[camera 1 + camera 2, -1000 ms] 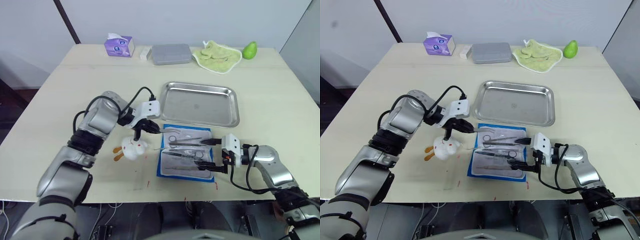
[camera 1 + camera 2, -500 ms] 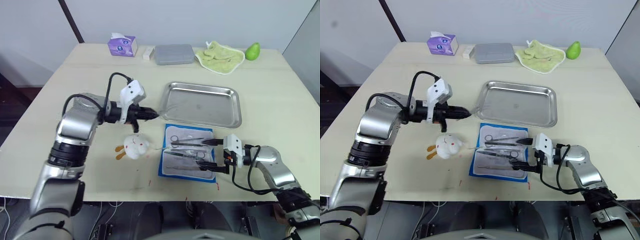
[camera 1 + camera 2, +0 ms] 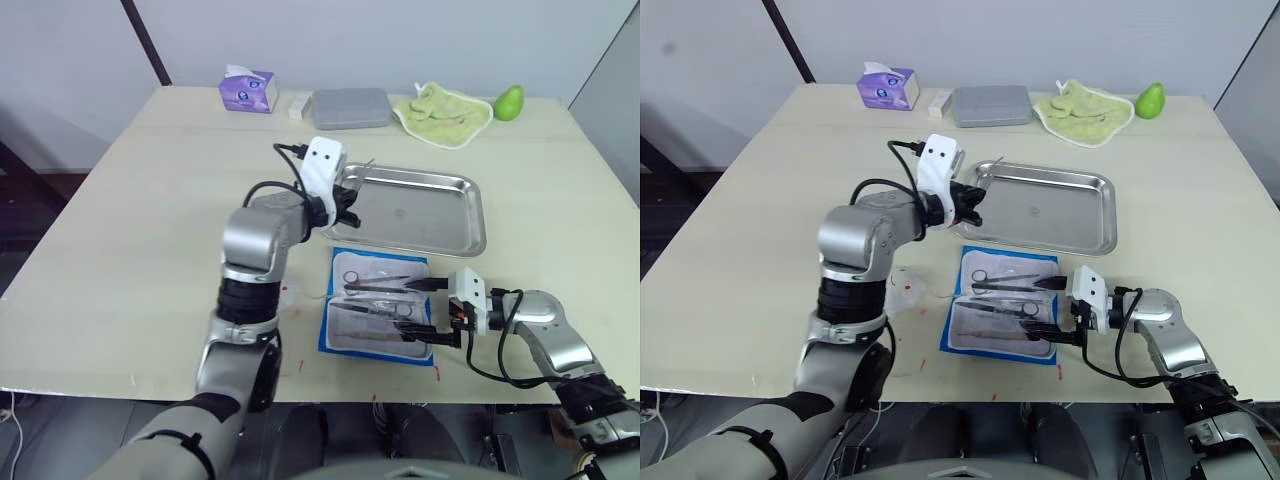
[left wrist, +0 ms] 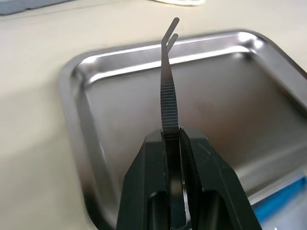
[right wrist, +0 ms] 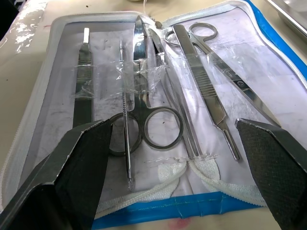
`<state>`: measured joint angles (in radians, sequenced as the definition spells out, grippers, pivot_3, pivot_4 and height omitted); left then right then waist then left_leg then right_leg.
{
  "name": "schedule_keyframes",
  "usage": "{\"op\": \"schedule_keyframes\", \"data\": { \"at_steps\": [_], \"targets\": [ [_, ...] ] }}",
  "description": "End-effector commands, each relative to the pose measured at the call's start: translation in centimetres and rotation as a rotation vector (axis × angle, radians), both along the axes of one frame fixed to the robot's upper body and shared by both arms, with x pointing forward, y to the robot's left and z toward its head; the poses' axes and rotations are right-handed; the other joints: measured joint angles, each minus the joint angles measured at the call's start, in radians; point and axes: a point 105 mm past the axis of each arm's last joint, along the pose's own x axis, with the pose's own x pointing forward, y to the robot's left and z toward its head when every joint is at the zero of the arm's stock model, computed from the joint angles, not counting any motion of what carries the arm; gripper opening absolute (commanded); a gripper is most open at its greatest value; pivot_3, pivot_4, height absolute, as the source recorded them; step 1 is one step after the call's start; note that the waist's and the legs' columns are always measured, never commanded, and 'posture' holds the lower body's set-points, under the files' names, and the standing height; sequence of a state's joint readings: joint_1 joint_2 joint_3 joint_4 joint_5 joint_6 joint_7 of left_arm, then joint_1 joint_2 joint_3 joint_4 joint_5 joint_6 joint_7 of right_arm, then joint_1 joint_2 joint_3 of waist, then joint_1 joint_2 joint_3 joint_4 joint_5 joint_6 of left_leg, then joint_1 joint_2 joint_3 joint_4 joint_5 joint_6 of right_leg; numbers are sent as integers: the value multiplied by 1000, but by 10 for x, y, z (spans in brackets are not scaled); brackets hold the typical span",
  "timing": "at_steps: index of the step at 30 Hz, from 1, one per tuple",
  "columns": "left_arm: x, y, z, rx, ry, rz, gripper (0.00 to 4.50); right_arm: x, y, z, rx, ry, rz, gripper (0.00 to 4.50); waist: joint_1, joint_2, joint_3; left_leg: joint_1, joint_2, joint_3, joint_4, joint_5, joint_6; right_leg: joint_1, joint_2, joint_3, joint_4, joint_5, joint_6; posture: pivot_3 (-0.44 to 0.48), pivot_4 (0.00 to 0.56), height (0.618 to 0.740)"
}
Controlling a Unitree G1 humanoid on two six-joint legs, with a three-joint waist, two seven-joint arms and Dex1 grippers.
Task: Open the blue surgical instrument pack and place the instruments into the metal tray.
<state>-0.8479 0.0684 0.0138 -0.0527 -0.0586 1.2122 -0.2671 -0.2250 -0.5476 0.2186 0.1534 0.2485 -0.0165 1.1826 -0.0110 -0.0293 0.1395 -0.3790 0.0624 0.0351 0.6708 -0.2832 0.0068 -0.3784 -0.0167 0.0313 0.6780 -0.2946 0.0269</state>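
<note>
The blue surgical instrument pack (image 3: 360,340) lies open on the table below the metal tray (image 3: 420,215). Its white lining holds several steel instruments (image 5: 158,120), scissors and forceps, under clear straps. My left gripper (image 4: 172,132) is shut on thin steel forceps (image 4: 168,81), whose tips point out over the tray's left part. It is seen from above as the left gripper (image 3: 347,196) at the tray's left rim. My right gripper (image 3: 420,310) is open at the pack's right edge, its fingers (image 5: 81,163) spread wide on either side of the instruments and holding nothing.
Along the table's far edge stand a purple tissue box (image 3: 249,91), a small white block (image 3: 298,104), a grey flat box (image 3: 349,107), a green cloth (image 3: 445,108) and a green pear (image 3: 508,101).
My left arm has swung right from beside the pack to the tray's left rim, carrying the forceps. The right gripper has stayed at the pack's edge. The camera view has shifted slightly.
</note>
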Motion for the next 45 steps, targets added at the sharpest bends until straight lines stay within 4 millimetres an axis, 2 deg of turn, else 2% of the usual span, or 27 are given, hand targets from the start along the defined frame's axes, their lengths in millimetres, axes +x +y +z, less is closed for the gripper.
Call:
{"op": "schedule_keyframes", "data": {
  "at_steps": [1,6,13,23,41,42,43,45],
  "targets": [
    [10,5,3,41,-22,147,20,-12,-16,-35,-117,142,-27,4500,0,0,0,0,0,0,0,0,0,0,0,0,0,0,0,0,150,740],
    [26,-1,-6,18,7,276,20,-11,-17,-33,-116,142,-31,4500,3,0,0,0,-2,-1,0,0,-1,0,-1,0,0,0,0,0,150,740],
    [38,-9,-16,-27,42,277,20,-13,-16,-33,-114,145,-35,4500,2,0,0,-1,-3,-2,-1,3,-6,0,-1,-3,0,0,1,0,150,740],
    [43,-15,-25,-13,77,249,20,-14,-13,-33,-107,143,-46,4500,1,0,0,-1,-4,-3,-1,4,-7,0,-2,-4,0,0,1,0,150,740],
    [39,-16,-30,-7,103,244,20,-14,-14,-34,-104,145,-56,4500,1,0,0,-1,-4,-3,-1,4,-8,0,-2,-5,0,0,1,0,150,740],
    [38,-15,-31,-3,104,245,711,-14,-14,-34,-104,145,-56,4500,1,0,0,-1,-4,-3,-1,4,-8,0,-2,-5,0,0,1,0,150,740],
    [39,-14,-32,2,102,249,908,-14,-14,-34,-104,145,-56,4500,1,0,0,-1,-4,-3,-1,4,-8,0,-2,-5,0,0,1,0,150,740],
    [39,-14,-33,15,97,254,1869,-13,-13,-34,-103,144,-55,4500,1,0,0,-1,-4,-3,-1,4,-8,0,-2,-5,0,0,1,0,150,740]
  ]
}}
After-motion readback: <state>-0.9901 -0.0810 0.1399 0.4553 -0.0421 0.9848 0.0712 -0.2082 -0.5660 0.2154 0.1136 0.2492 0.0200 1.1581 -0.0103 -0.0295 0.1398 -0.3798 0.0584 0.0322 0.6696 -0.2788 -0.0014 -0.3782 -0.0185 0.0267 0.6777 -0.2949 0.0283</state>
